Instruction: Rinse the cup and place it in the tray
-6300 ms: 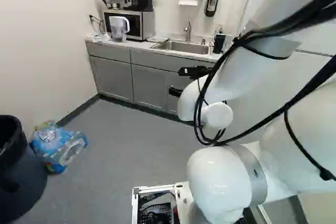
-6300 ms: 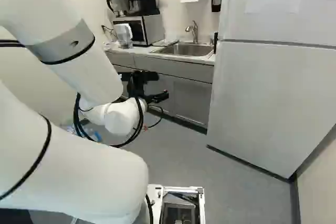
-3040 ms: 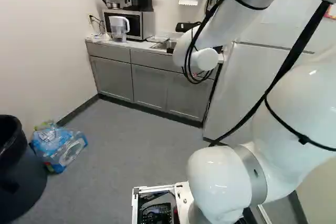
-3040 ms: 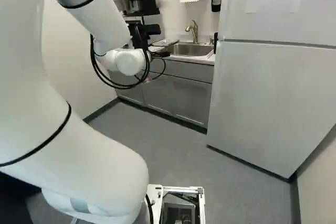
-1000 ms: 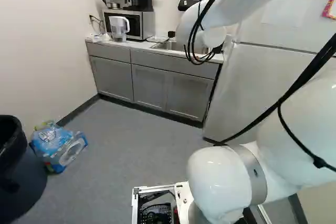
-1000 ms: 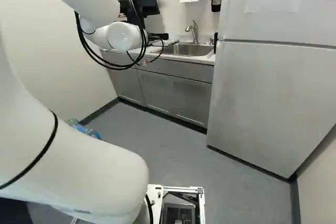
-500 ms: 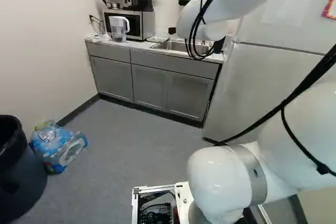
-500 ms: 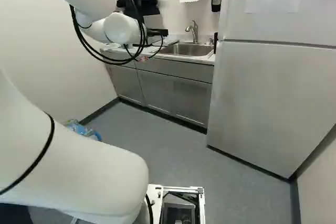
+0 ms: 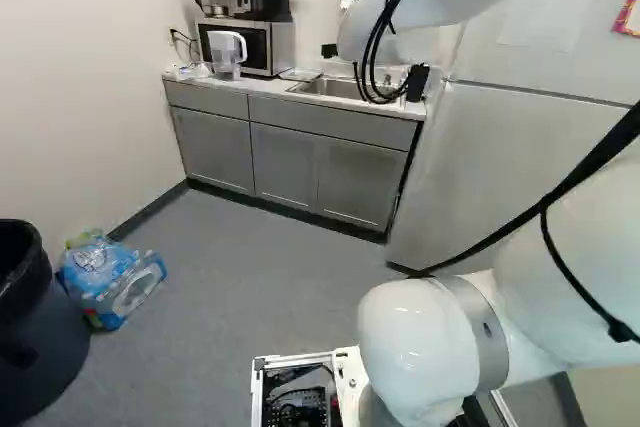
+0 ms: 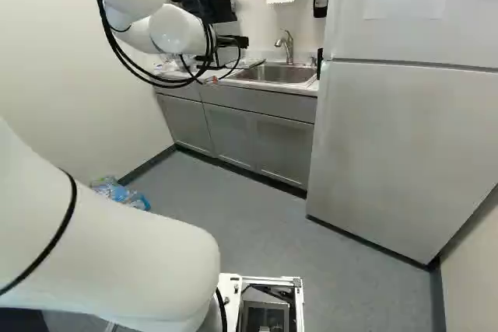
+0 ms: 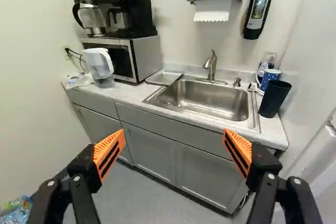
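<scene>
The pincer (image 11: 174,140) gapes empty, the dark cup (image 9: 417,83) upright ahead-right of it, upper right in the left base view.

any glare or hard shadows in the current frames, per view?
Left base view: small highlights on the glossy white arm, trash can nearly black inside. Right base view: soft shading on the fridge, no obvious hard shadow. Wrist view: bright sheen in the steel sink.
</scene>
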